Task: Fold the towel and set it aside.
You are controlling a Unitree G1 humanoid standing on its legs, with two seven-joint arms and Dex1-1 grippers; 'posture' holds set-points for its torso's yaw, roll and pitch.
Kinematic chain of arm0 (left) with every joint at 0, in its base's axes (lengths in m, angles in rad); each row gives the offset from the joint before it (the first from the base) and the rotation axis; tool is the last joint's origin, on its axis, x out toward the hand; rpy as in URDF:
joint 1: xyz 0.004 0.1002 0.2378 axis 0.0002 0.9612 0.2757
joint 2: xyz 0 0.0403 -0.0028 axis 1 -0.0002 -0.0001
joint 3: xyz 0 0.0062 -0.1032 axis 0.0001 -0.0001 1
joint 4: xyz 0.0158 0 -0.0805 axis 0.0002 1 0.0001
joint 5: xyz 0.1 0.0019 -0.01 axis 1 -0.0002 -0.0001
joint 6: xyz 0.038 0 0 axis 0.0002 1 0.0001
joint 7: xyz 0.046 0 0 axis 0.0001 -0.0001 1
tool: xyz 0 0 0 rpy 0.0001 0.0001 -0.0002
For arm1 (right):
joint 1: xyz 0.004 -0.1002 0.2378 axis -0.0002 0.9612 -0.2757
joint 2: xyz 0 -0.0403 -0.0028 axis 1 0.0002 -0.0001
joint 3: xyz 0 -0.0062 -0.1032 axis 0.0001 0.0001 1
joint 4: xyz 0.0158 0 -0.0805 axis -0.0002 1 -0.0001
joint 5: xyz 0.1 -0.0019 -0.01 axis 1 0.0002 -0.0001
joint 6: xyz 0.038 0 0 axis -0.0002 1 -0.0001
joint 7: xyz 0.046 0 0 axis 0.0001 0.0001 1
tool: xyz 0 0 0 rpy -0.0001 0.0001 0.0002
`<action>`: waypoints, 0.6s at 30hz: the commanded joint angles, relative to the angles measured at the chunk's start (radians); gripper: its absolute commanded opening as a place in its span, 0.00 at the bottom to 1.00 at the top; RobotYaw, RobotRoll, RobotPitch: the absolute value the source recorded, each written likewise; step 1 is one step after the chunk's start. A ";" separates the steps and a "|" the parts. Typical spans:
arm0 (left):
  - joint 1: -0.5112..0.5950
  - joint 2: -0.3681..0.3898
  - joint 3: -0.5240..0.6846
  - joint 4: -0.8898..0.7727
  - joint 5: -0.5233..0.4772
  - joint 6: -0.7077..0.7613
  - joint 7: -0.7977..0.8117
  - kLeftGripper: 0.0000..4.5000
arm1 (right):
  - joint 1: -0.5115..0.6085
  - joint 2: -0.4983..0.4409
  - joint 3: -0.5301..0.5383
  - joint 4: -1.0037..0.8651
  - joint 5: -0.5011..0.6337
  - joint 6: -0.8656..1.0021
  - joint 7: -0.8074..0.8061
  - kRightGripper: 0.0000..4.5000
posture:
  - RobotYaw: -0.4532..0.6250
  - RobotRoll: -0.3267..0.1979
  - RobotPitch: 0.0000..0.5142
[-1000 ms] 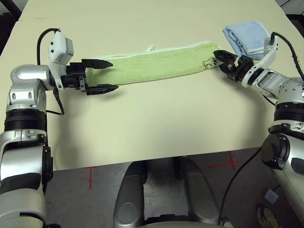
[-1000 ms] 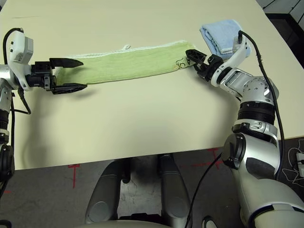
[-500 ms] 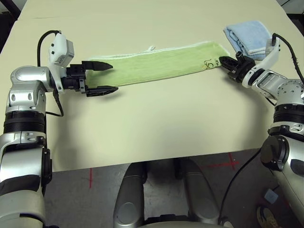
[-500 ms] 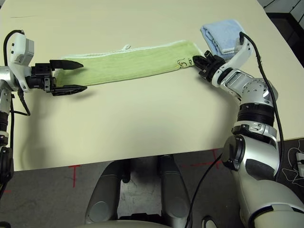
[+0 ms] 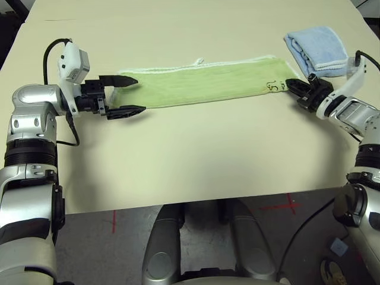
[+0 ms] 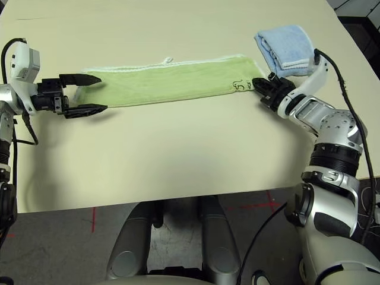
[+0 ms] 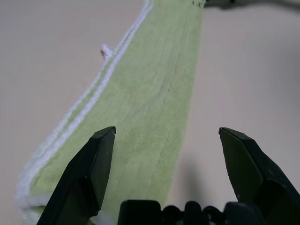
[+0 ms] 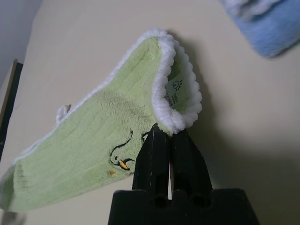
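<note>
Head views: right gripper (image 5: 295,86), open a second ago, now pinched shut on the long light green terry towel (image 5: 202,86) at its logo end, near the folded light blue cloth (image 5: 317,48). Left gripper (image 5: 127,95) spread wide, astride the towel's opposite end. Right wrist view: fingers (image 8: 159,154) clamp the curled white-edged corner. Left wrist view: towel lies between open jaws, ungrasped.

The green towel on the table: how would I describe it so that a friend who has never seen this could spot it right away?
On the beige table, look between the two robot arms: a long, narrow strip of cloth lies flat there. That is the green towel, with white stitched edging and a small dark logo near the end pinched by the right gripper. Its neighbour, the blue cloth, is a compact folded bundle.
</note>
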 commanded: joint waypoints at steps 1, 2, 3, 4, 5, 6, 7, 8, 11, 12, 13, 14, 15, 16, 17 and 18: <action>-0.012 -0.011 0.020 0.037 -0.014 -0.028 0.008 1.00 | 0.026 -0.026 -0.009 -0.002 -0.008 -0.010 0.007 0.01 | 0.39 0.62 0.68; -0.017 -0.012 0.022 0.045 -0.012 -0.032 0.011 1.00 | 0.028 -0.029 -0.003 -0.001 -0.011 -0.015 0.015 0.01 | 0.39 0.62 0.66; -0.020 -0.012 0.022 0.050 -0.010 -0.035 0.011 1.00 | 0.028 -0.030 0.004 0.001 -0.016 -0.021 0.022 0.01 | 0.39 0.62 0.66; -0.022 -0.012 0.021 0.053 -0.008 -0.038 0.010 1.00 | 0.028 -0.031 0.011 0.002 -0.020 -0.030 0.030 0.01 | 0.39 0.62 0.66; -0.022 -0.012 0.020 0.056 -0.006 -0.040 0.009 1.00 | 0.024 -0.031 0.020 0.003 -0.025 -0.041 0.040 0.01 | 0.39 0.62 0.66; -0.023 -0.011 0.019 0.058 -0.005 -0.042 0.008 1.00 | 0.020 -0.031 0.029 0.003 -0.030 -0.055 0.053 0.01 | 0.39 0.62 0.66; -0.025 -0.011 0.018 0.060 -0.005 -0.042 0.007 1.00 | 0.016 -0.031 0.036 0.003 -0.035 -0.074 0.067 0.01 | 0.39 0.62 0.66; -0.025 -0.010 0.016 0.062 -0.004 -0.040 0.005 1.00 | 0.017 -0.037 0.057 -0.002 -0.048 -0.099 0.099 0.01 | 0.39 0.62 0.66; -0.018 -0.007 0.013 0.056 -0.004 -0.036 -0.001 1.00 | 0.043 -0.063 0.121 -0.037 -0.069 -0.154 0.224 0.01 | 0.39 0.62 0.66; -0.016 -0.007 0.013 0.055 -0.004 -0.035 -0.002 1.00 | 0.051 -0.071 0.138 -0.045 -0.074 -0.166 0.257 0.01 | 0.39 0.62 0.66; -0.016 -0.007 0.013 0.055 -0.004 -0.034 -0.003 1.00 | 0.056 -0.077 0.149 -0.047 -0.078 -0.175 0.278 0.01 | 0.39 0.62 0.66; -0.015 -0.007 0.013 0.054 -0.004 -0.033 -0.003 1.00 | 0.058 -0.083 0.152 -0.051 -0.072 -0.179 0.305 0.01 | 0.39 0.62 0.65; -0.014 -0.006 0.012 0.051 -0.004 -0.031 -0.004 1.00 | 0.063 -0.094 0.167 -0.056 -0.077 -0.198 0.348 0.01 | 0.39 0.62 0.65; -0.013 -0.006 0.011 0.050 -0.004 -0.029 -0.005 1.00 | 0.061 -0.103 0.184 -0.055 -0.091 -0.228 0.383 0.01 | 0.39 0.62 0.65; -0.012 -0.006 0.010 0.048 -0.003 -0.027 -0.006 1.00 | 0.054 -0.110 0.203 -0.051 -0.109 -0.267 0.415 0.01 | 0.39 0.62 0.65; -0.010 -0.006 0.009 0.045 -0.003 -0.024 -0.007 1.00 | 0.044 -0.114 0.220 -0.047 -0.124 -0.294 0.440 0.01 | 0.39 0.62 0.65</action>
